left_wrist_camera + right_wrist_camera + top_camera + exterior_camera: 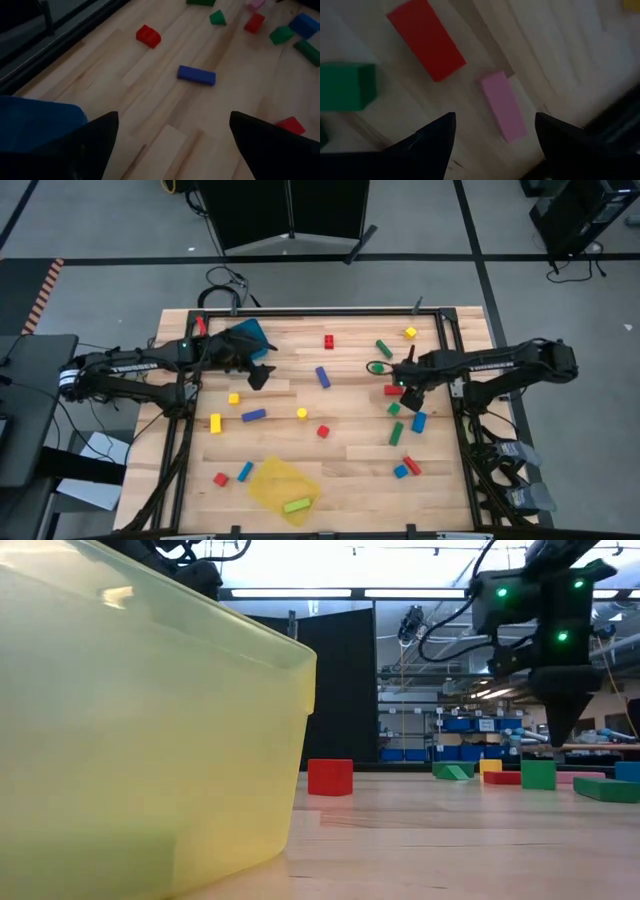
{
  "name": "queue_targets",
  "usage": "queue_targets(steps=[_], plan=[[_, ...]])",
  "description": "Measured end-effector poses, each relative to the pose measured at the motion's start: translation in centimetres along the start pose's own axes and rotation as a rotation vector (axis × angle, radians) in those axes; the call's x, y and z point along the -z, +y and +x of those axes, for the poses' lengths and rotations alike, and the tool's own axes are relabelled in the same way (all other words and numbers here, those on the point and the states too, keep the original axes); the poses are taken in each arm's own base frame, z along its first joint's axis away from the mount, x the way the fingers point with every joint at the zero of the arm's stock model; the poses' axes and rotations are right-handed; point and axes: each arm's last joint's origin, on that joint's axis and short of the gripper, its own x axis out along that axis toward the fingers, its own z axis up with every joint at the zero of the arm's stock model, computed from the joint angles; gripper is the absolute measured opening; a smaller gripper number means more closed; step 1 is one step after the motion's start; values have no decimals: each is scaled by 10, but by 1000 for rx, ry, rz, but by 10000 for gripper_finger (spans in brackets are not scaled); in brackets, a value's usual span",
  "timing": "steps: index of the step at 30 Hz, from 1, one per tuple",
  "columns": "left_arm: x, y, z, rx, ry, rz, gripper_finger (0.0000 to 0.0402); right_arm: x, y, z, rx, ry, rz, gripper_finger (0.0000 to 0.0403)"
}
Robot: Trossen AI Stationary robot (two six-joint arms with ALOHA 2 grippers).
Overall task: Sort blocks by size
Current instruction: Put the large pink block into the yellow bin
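Note:
Coloured blocks lie scattered flat on the wooden table: a blue bar [322, 376], a red cube [328, 341], a green bar [396, 433] and others. My left gripper [262, 376] hangs open above the table beside the blue bin [245, 338], with a blue bar [196, 75] farther ahead of it. My right gripper [495, 117] points down, open, over a pink bar [503, 105]. Its fingers stand either side of the bar's end, above it. A red bar [426, 39] and a green cube [345, 86] lie close by.
A yellow tray [270, 480] at the table's near edge holds a green block [296, 505]; its wall [150, 740] fills the low view's left. Black rails [175, 430] run along the table's edges. Bare wood lies at the table's middle, around the blue bar.

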Motion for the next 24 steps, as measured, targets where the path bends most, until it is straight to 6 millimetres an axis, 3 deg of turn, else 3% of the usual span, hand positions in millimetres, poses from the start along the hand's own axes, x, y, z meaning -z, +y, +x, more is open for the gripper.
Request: queue_targets(steps=[16,24], plan=[[2,-10,-2,39,-7,31,390,-22,-7,48,42,250,-56,297],[2,-15,-3,62,-19,43,390,-33,-14,58,8,305,-83,280]])
